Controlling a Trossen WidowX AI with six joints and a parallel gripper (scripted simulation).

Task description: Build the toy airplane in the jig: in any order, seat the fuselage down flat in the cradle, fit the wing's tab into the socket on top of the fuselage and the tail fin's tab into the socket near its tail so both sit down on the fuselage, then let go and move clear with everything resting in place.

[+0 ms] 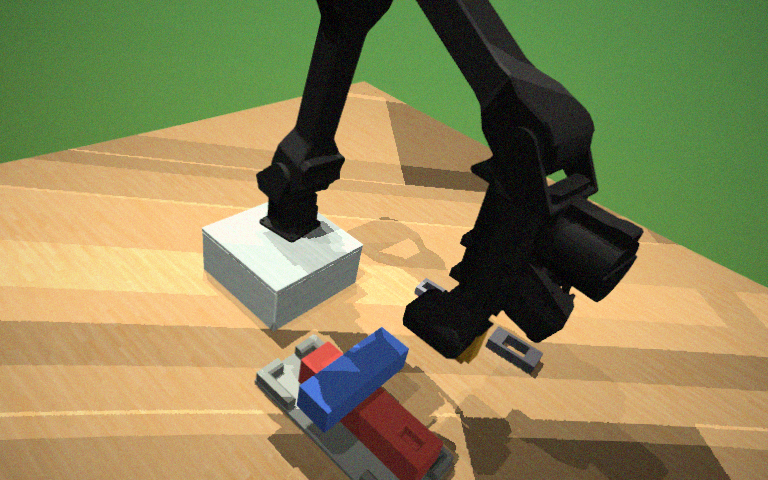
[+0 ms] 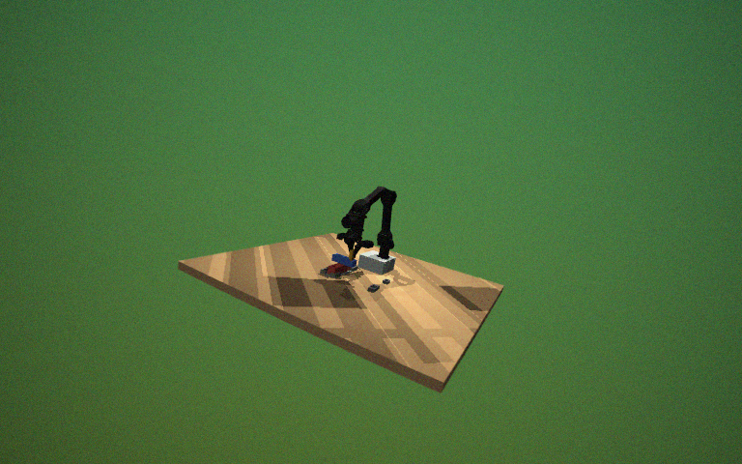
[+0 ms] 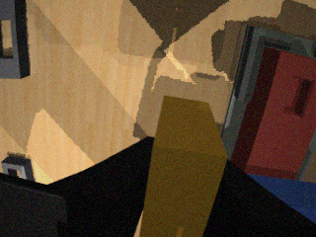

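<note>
The bench (image 1: 113, 362) (image 2: 383, 328) looks like wood, with fine straight grain. The blue wing (image 1: 353, 379) (image 2: 343, 259) (image 3: 291, 195) and the red fuselage (image 1: 390, 427) (image 2: 338, 268) (image 3: 283, 114) seem of smooth, matt plastic, and the claw (image 1: 472, 345) (image 2: 352, 250) has a dull black surface.

A wooden table (image 1: 84, 283) (image 2: 402, 322) (image 3: 89, 74) spreads beneath everything, its top banded in light and dark tan, with shadows across it. The exterior view shows its thick edge and a corner pointing toward the viewer. Beyond it is a green backdrop (image 1: 113, 67) (image 2: 328, 109) — plain, a little grainy. A pale, square-topped box (image 1: 237, 283) (image 2: 374, 263) sits flat on the wood, grey down its sides. Well apart from it lies a dark grey oblong frame (image 1: 531, 360) (image 2: 373, 287) (image 3: 23, 44) with a slot through its middle. A smaller grey frame (image 1: 419, 287) (image 2: 385, 280) (image 3: 20, 161) lies between them — partly hidden in the top view.
</note>
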